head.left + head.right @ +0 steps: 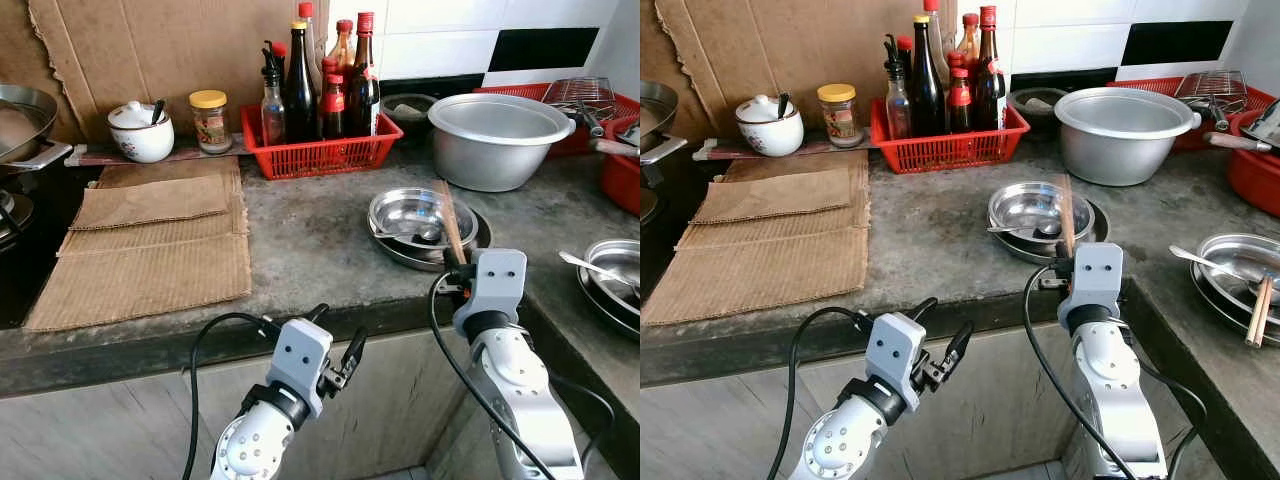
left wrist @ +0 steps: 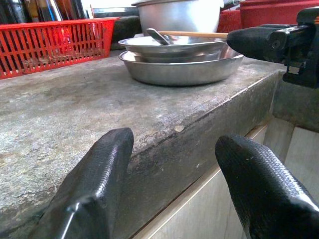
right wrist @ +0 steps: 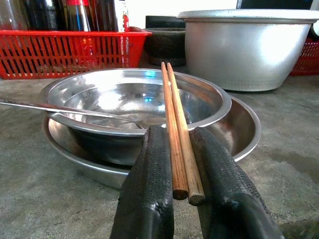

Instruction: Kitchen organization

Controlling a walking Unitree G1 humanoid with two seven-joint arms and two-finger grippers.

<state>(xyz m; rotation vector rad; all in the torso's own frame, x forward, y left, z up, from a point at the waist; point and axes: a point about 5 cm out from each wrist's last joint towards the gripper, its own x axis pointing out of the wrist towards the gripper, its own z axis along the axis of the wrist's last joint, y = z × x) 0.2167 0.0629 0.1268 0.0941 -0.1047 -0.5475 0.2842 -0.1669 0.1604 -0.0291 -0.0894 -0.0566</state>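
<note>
I'm looking over the grey counter (image 1: 300,240), where a big metal pot (image 1: 498,138) is sitting behind two stacked steel bowls (image 3: 149,107). My right gripper (image 3: 182,186) is clamping a pair of wooden chopsticks (image 3: 175,129) pointing over those bowls; my left gripper (image 2: 174,184) is hanging spread wide, holding nothing, at the counter's edge.

The head pair looks down on the counter (image 1: 300,240). Both wrist cameras sit low at its edge, sharing the stacked steel bowls (image 3: 134,99) toward 12 o'clock.

Basket (image 1: 320,150) of bottles (image 1: 300,80) behind stacked bowls (image 1: 415,225) — pot (image 1: 497,138) right, mats (image 1: 150,245) left
</note>
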